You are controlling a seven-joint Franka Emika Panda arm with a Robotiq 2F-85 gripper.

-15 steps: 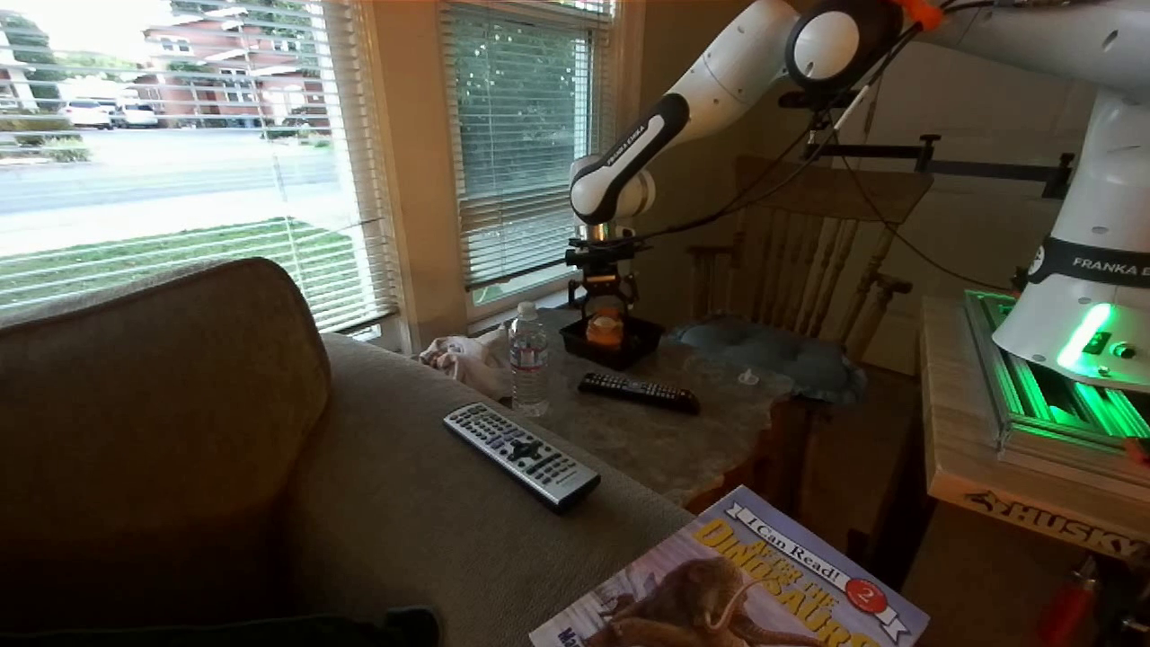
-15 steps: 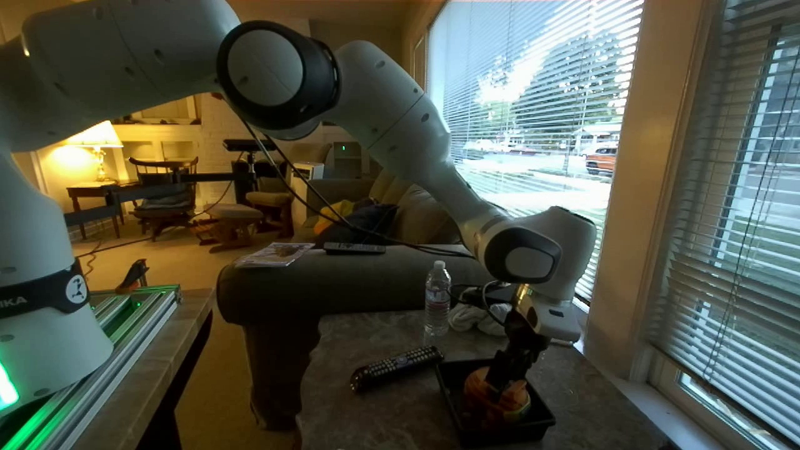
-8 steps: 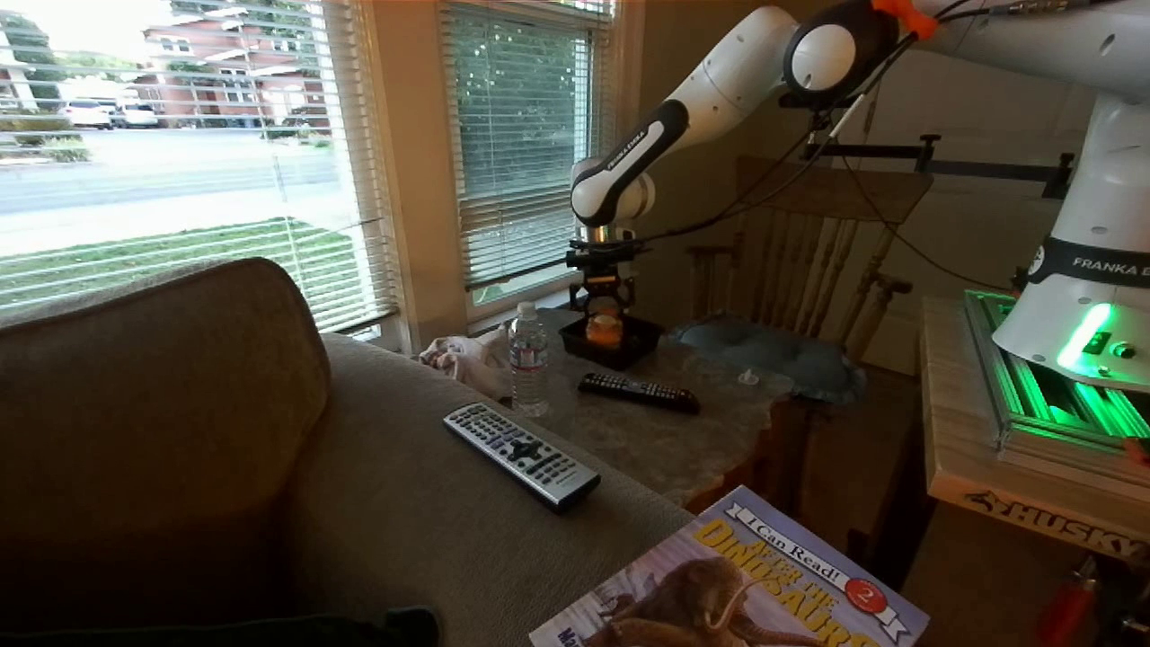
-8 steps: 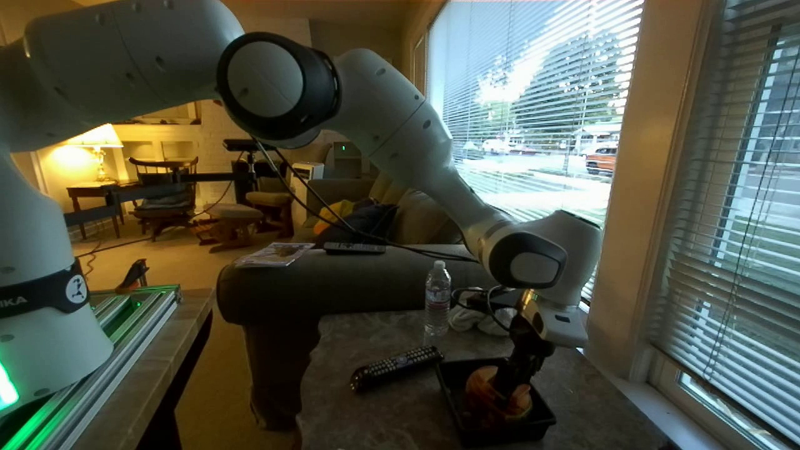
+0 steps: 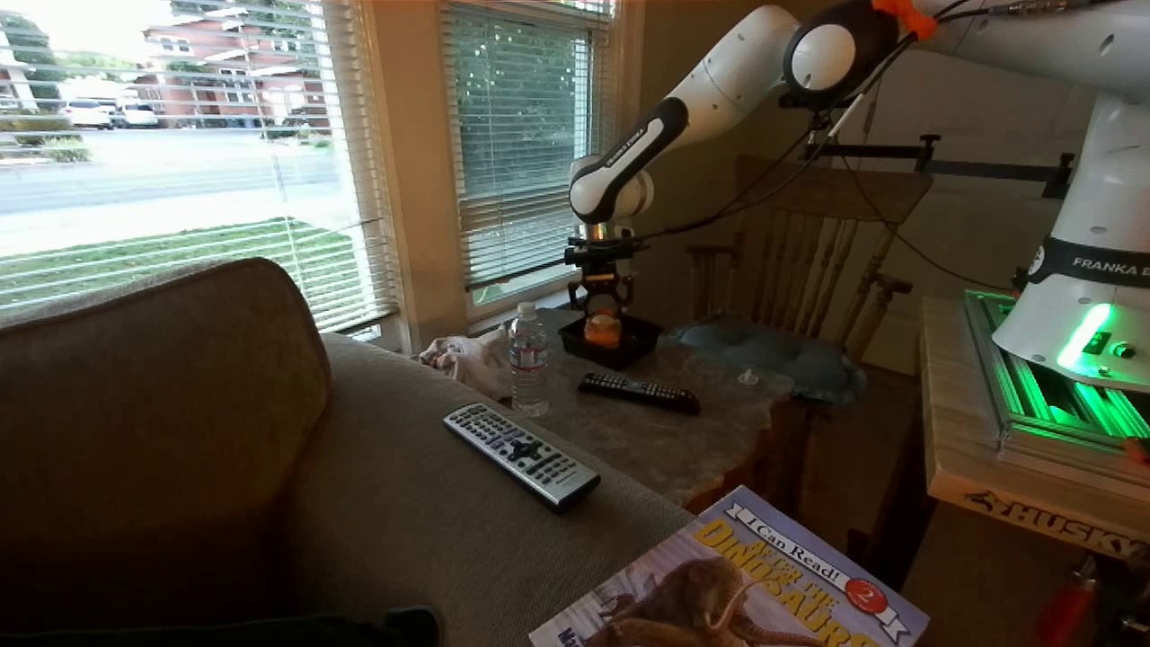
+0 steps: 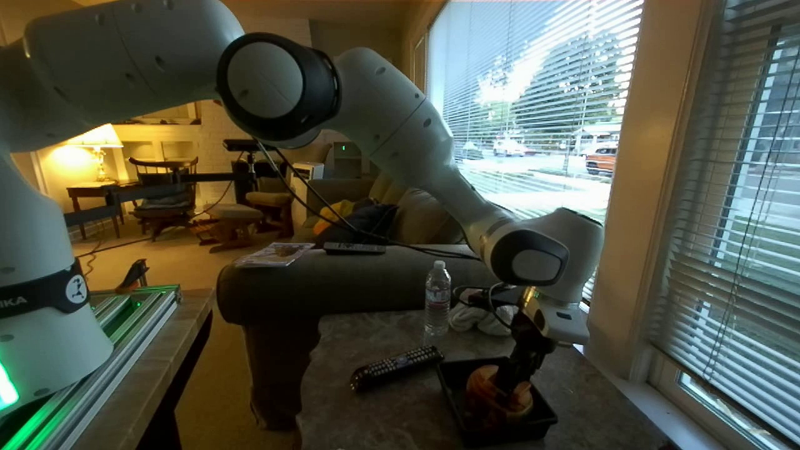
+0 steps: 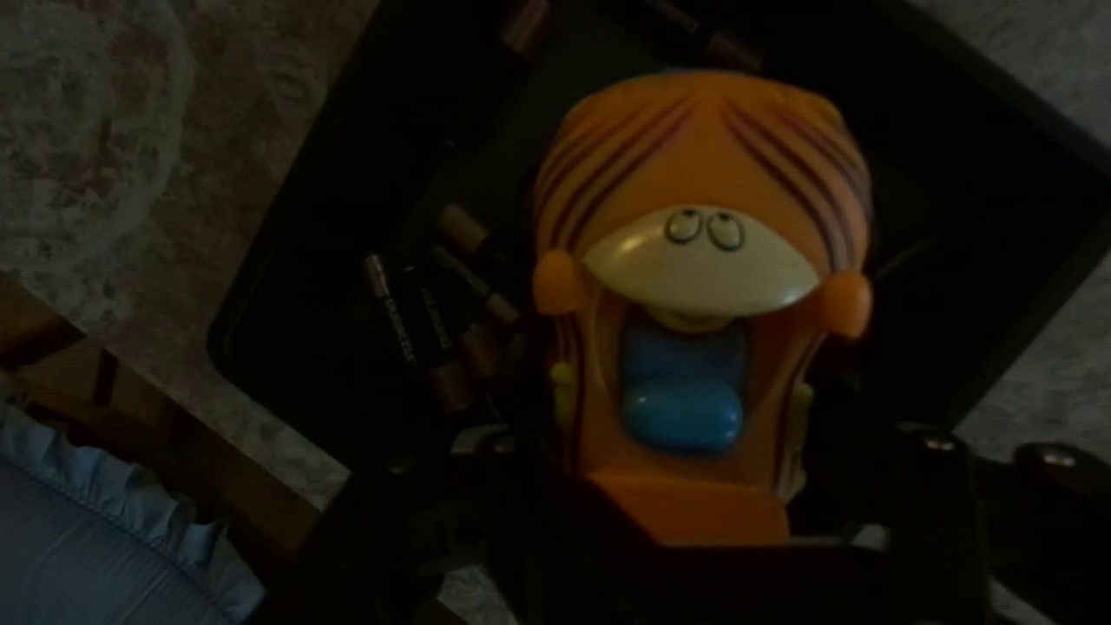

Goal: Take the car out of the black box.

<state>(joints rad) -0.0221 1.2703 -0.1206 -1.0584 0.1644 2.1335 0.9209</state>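
The car [image 7: 707, 156] is an orange toy with dark stripes, a pale face-like windshield and a blue seat. It stands inside the black box [image 6: 520, 431], low between its walls; whether it rests on the floor of the box I cannot tell. From above, my gripper [image 5: 604, 313] reaches down into the box, its dark fingers shut on the car from both sides. In the wrist view the fingers are very dark and partly lost against the box. Around the car, the box's rim [image 7: 260, 269] shows on several sides.
Several batteries [image 7: 438, 321] lie in the box beside the car. Close by on the table are a dark remote [image 5: 640, 393], a water bottle [image 5: 528, 359] and a white cloth [image 5: 467, 362]. A chair with a blue cushion [image 5: 773, 355] adjoins the table; the window [image 6: 731, 206] is behind.
The fingers have come together onto the car's sides. The arm has sunk slightly and the wrist shifted a little. The car and the box stay in nearly the same place.
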